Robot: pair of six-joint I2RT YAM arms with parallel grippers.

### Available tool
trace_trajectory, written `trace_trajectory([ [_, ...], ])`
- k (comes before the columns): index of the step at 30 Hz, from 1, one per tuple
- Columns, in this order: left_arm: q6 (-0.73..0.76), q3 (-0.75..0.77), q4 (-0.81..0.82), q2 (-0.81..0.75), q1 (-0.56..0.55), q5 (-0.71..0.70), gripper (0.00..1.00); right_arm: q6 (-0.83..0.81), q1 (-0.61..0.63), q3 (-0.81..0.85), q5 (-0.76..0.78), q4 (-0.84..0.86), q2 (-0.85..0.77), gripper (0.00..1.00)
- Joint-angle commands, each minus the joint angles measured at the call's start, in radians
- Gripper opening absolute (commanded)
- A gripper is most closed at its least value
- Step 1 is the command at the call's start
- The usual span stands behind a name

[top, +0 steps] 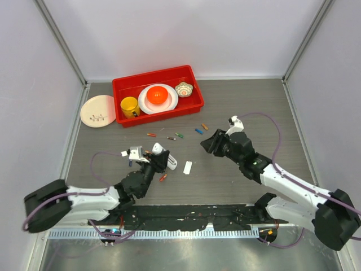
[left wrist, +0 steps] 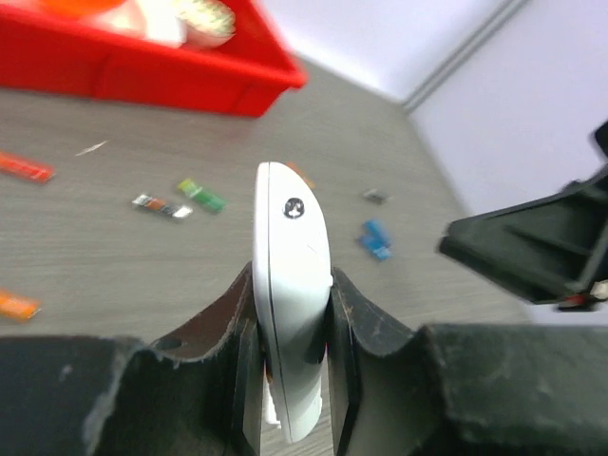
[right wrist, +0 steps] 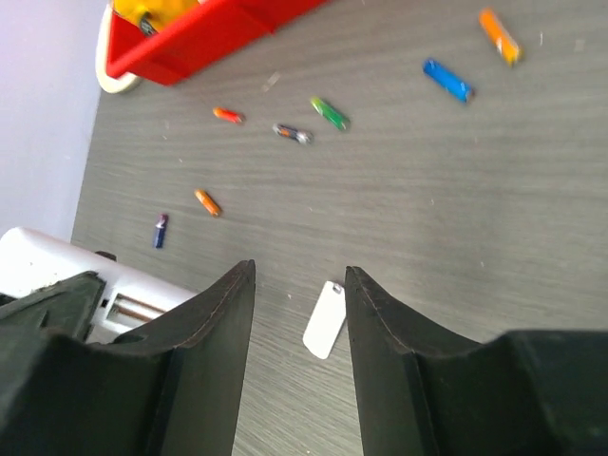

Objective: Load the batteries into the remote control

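top view, remote: the remote control [top: 159, 151] sits lower-middle of the frame, pinched in the left gripper [top: 157, 154].
top view, batteries: loose batteries [top: 179, 135] are strung across the middle, below the red bin [top: 121, 84]. One red-orange battery [top: 163, 176] lies just beside the left gripper.
top view, right side: the right gripper [top: 206, 142] hovers right of centre, nothing in it.
left wrist, grip: the remote control [left wrist: 290, 237] stands edge-on at bottom centre, with the left gripper [left wrist: 291, 313] jaws clamped on its two flat faces. Looks solid, no tilt I can spot.
right wrist, jaws: the right gripper [right wrist: 299, 275] is partly open and empty. A small white panel [right wrist: 325, 318] (battery door, I'd guess) lies on the table in the gap.
right wrist, remote: the remote control [right wrist: 95, 275] is at lower left, showing what looks like an open slot.
right wrist, pick options: the green battery [right wrist: 329, 113] and blue battery [right wrist: 446, 80] lie apart from their neighbours, so they're easy grabs.
how I'd do it: grab one battery across its middle, line it up lengthwise with the slot, and keep the left hand dead steady. Can't tell polarity from here.
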Motion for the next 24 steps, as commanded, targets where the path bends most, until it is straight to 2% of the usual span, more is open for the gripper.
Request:
trace_trajectory([
  [1,-0.163,0.141,-0.591,-0.316,0.067,0.260,0.00,-0.171,0.034,0.140,0.136,-0.217,-0.090,0.48],
  [4,-0.217,0.122,-0.623,-0.453,0.136,0.409,0.00,-0.213,0.053,0.182,0.193,-0.278,-0.101,0.49],
  [6,-0.260,0.144,-0.707,-0.505,0.190,0.530,0.00,-0.236,0.065,0.215,0.231,-0.329,-0.091,0.49],
  [9,-0.265,0.159,-0.777,-0.558,0.247,0.689,0.00,-0.279,0.129,0.254,0.386,-0.387,-0.084,0.49],
  [10,-0.263,0.159,-0.790,-0.561,0.259,0.718,0.00,-0.300,0.158,0.265,0.514,-0.398,-0.084,0.52],
  [12,-0.300,0.150,-0.815,-0.570,0.310,0.832,0.00,-0.383,0.255,0.307,0.639,-0.441,-0.071,0.54],
  [14,-0.346,0.130,-0.722,-0.564,0.362,0.926,0.00,-0.421,0.277,0.334,0.713,-0.476,-0.053,0.58],
  [16,-0.404,0.112,-0.601,-0.538,0.393,1.055,0.00,-0.437,0.277,0.347,0.721,-0.509,-0.039,0.63],
  [18,-0.458,0.118,-0.551,-0.465,0.437,1.194,0.00,-0.423,0.275,0.341,0.710,-0.515,-0.032,0.65],
  [21,-0.588,0.106,-0.326,-0.319,0.495,1.322,0.00,-0.409,0.267,0.340,0.668,-0.541,-0.010,0.69],
  [22,-0.678,0.104,-0.162,-0.285,0.506,1.386,0.00,-0.403,0.263,0.337,0.661,-0.542,-0.004,0.70],
  [24,-0.763,0.109,-0.012,-0.184,0.518,1.425,0.00,-0.389,0.246,0.320,0.630,-0.530,-0.010,0.71],
])
